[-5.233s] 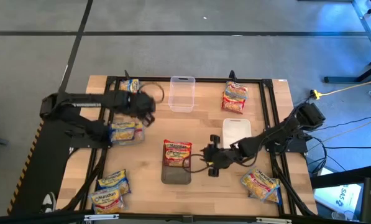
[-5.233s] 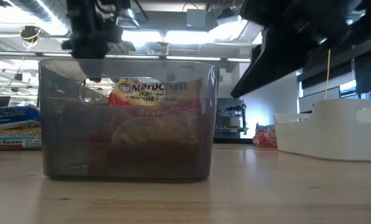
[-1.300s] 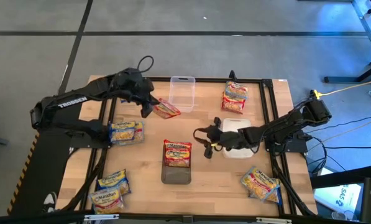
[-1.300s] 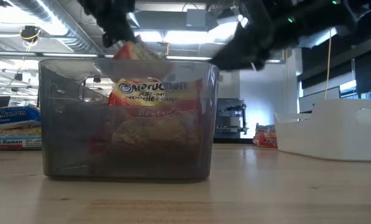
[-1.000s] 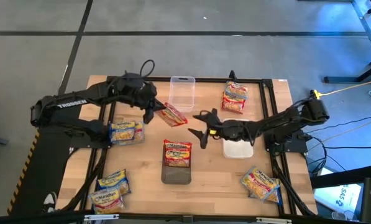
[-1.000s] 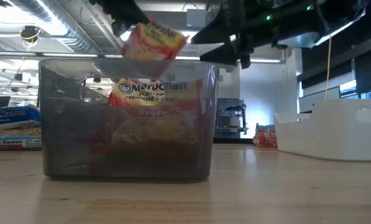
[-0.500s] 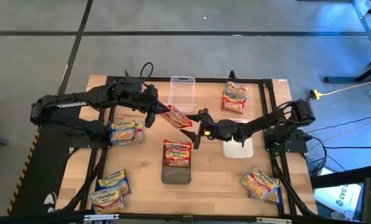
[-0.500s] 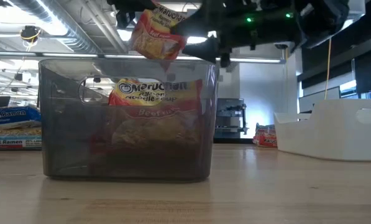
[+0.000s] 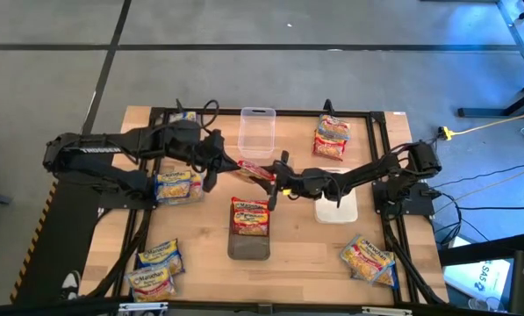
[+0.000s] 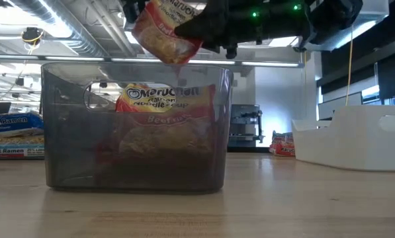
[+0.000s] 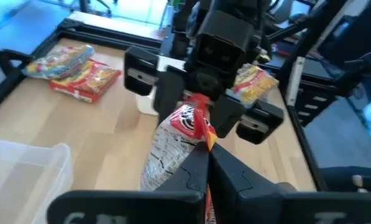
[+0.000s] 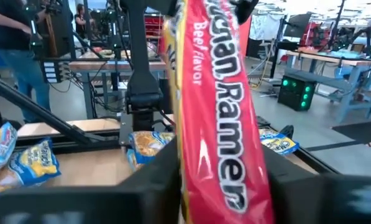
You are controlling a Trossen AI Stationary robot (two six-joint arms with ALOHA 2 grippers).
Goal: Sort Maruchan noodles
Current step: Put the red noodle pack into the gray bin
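Mid-air handover of a red packet

It is pinched by the left hand above the bench; the right hand is closed around its other end. Release by the left seems next.

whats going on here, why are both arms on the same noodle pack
It looks like a handover. The left end effector is shut on one end of a red beef ramen packet, held in the air above the middle of the table. The right end effector has its fingers around the other end, apparently closing on it. Just below sits a grey bin with red packets already inside. Other packets lie around the table, plus a clear container and a white one.
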